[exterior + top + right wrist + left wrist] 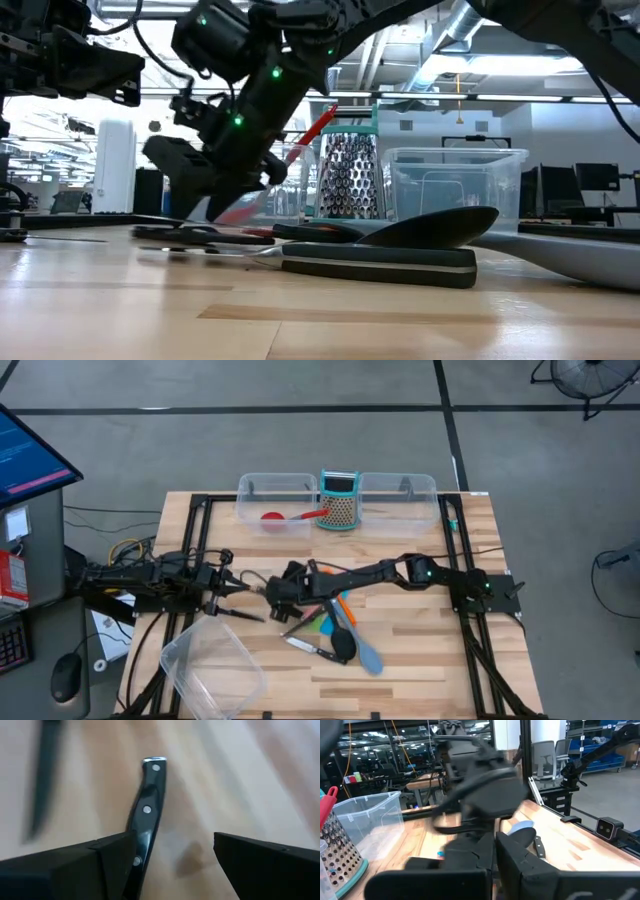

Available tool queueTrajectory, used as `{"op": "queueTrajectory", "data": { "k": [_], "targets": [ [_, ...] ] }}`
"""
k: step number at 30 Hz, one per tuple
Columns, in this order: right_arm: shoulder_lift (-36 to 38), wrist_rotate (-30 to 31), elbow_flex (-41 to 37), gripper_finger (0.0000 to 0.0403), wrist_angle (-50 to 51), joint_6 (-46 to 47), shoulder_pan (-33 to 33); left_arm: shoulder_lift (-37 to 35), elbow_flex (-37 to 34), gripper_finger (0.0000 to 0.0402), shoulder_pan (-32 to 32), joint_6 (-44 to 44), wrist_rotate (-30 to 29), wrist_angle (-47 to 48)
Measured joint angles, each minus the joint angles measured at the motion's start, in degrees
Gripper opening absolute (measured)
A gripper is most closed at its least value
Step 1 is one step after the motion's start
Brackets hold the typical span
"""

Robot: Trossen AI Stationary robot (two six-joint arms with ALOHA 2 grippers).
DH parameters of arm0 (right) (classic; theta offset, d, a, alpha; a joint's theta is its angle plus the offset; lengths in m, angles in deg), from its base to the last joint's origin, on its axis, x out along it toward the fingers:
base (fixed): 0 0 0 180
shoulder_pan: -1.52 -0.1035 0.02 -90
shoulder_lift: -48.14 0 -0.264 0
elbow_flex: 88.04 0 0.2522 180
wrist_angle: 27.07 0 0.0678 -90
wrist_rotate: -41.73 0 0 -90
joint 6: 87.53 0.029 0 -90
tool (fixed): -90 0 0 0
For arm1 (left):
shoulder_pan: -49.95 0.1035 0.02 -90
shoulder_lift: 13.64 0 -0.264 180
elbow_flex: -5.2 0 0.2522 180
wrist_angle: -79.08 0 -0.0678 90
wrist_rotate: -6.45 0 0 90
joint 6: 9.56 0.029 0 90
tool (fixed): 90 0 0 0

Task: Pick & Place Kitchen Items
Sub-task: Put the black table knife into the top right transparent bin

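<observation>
My right gripper (pixel 276 598) reaches from the right to the table's middle and hangs low over the wood, open. In the right wrist view a black-handled riveted knife (pixel 146 807) lies flat on the table between its fingers, close against one finger (pixel 107 857). More utensils lie just right of it: an orange spatula (pixel 341 606), a green one (pixel 318 623), a black spoon (pixel 343 644), a grey-blue spoon (pixel 366 656) and a knife (pixel 311 650). A red spoon (pixel 287 517) lies in a far tub. My left gripper (pixel 243 588) waits at the left, shut and empty. My right gripper comes down at the knife's handle (pixel 144 827) from above with open fingers lying across it. One finger stands right against the handle's side; I cannot tell whether it touches. The knife lies flat on the table.
Two clear tubs (pixel 275 490) (pixel 405 495) stand at the far edge with a teal-framed grater (pixel 339 500) between them. A third clear tub (pixel 212 668) sits at the near left. Another black knife (pixel 235 615) lies below my left gripper. Bare wood lies at the right.
</observation>
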Motion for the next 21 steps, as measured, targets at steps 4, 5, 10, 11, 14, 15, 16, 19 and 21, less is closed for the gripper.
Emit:
{"op": "queueTrajectory", "data": {
  "k": [4,5,10,11,14,15,16,19,21],
  "targets": [
    [1.91,0.47,-0.29,0.026,1.32,-1.08,1.13,0.0,0.0,0.0003,0.0,0.0,0.0,0.0],
    [2.37,0.99,-0.37,0.026,2.12,-1.29,1.17,0.0,0.0,0.0003,0.0,0.0,0.0,0.0],
    [4.05,2.19,-0.67,0.026,0.03,-2.99,1.07,0.0,0.0,0.0003,-0.01,0.0,0.02,-0.01],
    [4.26,2.22,-0.67,0.026,-0.66,-2.99,0.92,0.0,0.0,0.0003,-0.01,0.0,0.01,0.0],
    [4.34,2.35,-1.3,0.026,-4.51,-2.79,0.3,0.0,0.0,0.0003,0.0,0.0,0.0,-0.02],
    [4.02,2.82,-2.0,0.026,-6.11,-2.31,0.07,0.0,0.0,0.0003,0.0,-0.02,0.0,-0.02],
    [3.75,3.67,-2.85,0.026,-7.08,-1.57,-0.04,-0.02,0.0,0.0003,0.0,0.0,0.01,-0.02],
    [3.31,4.36,-4.84,0.026,-8.15,-0.39,-0.02,0.0,-0.01,0.0003,0.0,-0.02,0.0,-0.02],
    [3.46,4.2,-6.52,0.026,-11.33,0.59,0.5,0.0,-0.02,0.0003,-0.01,-0.01,0.0,-0.02]
  ]
}}
